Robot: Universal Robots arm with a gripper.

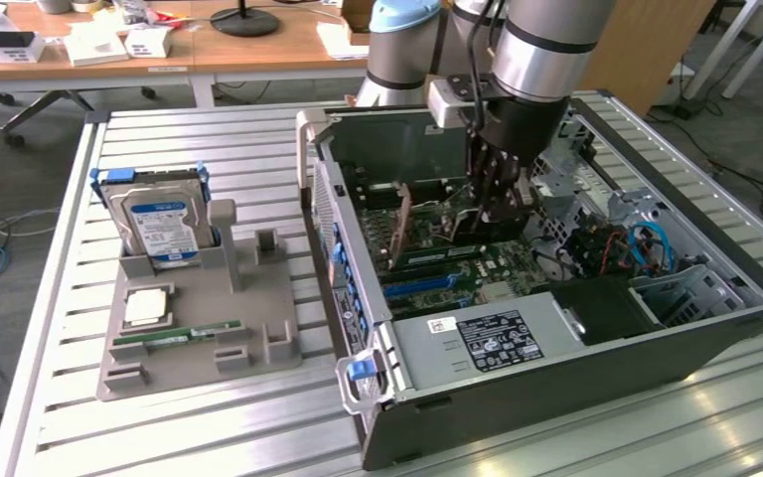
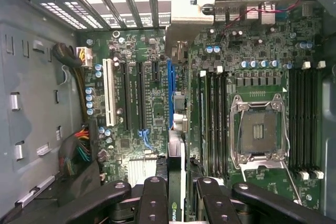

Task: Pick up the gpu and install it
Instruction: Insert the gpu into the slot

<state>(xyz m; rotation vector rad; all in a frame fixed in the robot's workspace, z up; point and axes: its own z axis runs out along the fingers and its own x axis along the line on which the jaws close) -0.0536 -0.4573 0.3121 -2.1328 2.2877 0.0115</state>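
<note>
The gpu (image 2: 175, 203) is being gripped edge-on between the fingers of the claw (image 2: 180, 184), which are being held closed against its two faces inside the open computer case (image 1: 554, 397). The card is being kept upright, in line with the long blue slot (image 2: 170, 90) lying directly beneath the claw on the motherboard (image 2: 142, 129). Its silvery bracket (image 2: 184, 24) is being pointed away from the claw toward the case's rear wall. Whether the card's lower edge is being touched by the slot cannot be told. The CPU socket (image 2: 258, 129) is being shown just beside the claw, with black memory slots (image 2: 215, 124) between the two. Outside the case, well apart from the claw, a blue-labelled hard drive (image 1: 163, 229) is being held upright in a grey tray (image 1: 176, 378), and a green memory stick (image 1: 176, 338) is being left standing on its long edge in it.
</note>
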